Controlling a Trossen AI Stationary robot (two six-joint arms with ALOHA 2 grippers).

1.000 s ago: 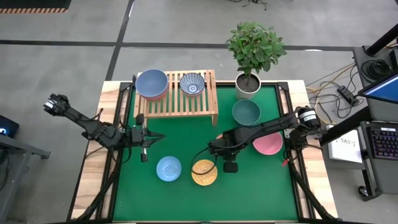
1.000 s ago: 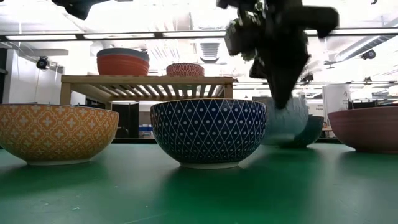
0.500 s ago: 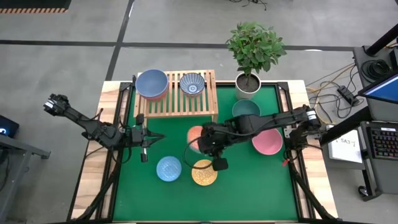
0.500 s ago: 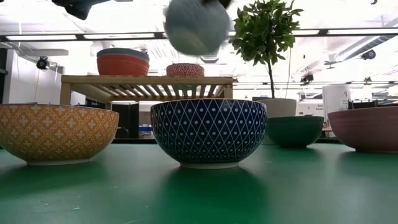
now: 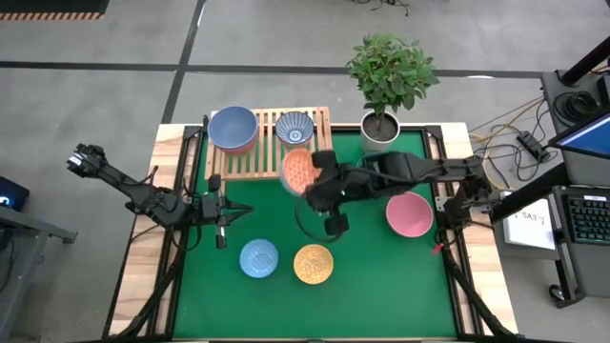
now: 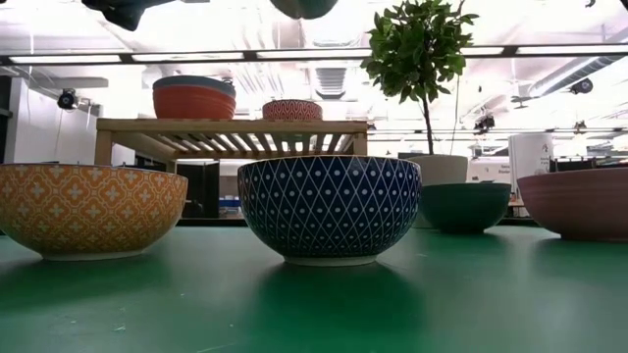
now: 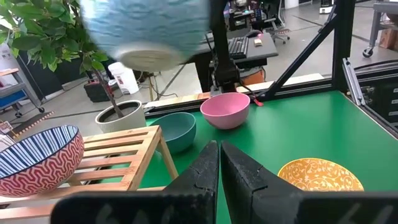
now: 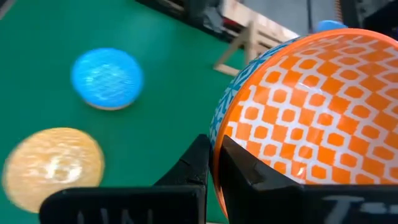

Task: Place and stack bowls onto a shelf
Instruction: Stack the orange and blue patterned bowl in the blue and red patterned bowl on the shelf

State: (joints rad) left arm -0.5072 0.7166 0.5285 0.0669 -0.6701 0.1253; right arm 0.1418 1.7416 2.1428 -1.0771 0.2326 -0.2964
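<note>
My right gripper (image 5: 316, 183) hangs high over the table, just in front of the shelf (image 5: 272, 157), shut on a bowl (image 5: 298, 171) that is orange-patterned inside and light blue outside (image 7: 146, 31). On the shelf stand a grey-blue bowl stacked in a red one (image 5: 233, 129) and a striped blue bowl (image 5: 294, 128). A blue bowl (image 5: 258, 257), a yellow bowl (image 5: 313, 264), a pink bowl (image 5: 410, 215) and a teal bowl (image 7: 177, 130) rest on their bases on the green mat. My left gripper (image 5: 229, 211) waits shut at the left, touching nothing. My right gripper pinches the bowl's rim (image 8: 219, 146), one finger inside (image 8: 249, 177) the bowl and one outside (image 8: 189, 168). The fingers come from the table's right, slanting downward. The bowl is lifted clear of the table and tilted, its orange inside showing from above.
A potted plant in a white pot (image 5: 381, 129) stands at the far edge, right of the shelf. My right arm (image 5: 419, 173) reaches across above the teal bowl. Open green mat (image 5: 381, 286) lies at the near right.
My right gripper has lifted the orange-and-blue bowl off the mat and carried it up and toward the shelf at the far edge. The wrist has rolled and tipped, so the bowl's orange inside now faces up. My left arm has kept still.
</note>
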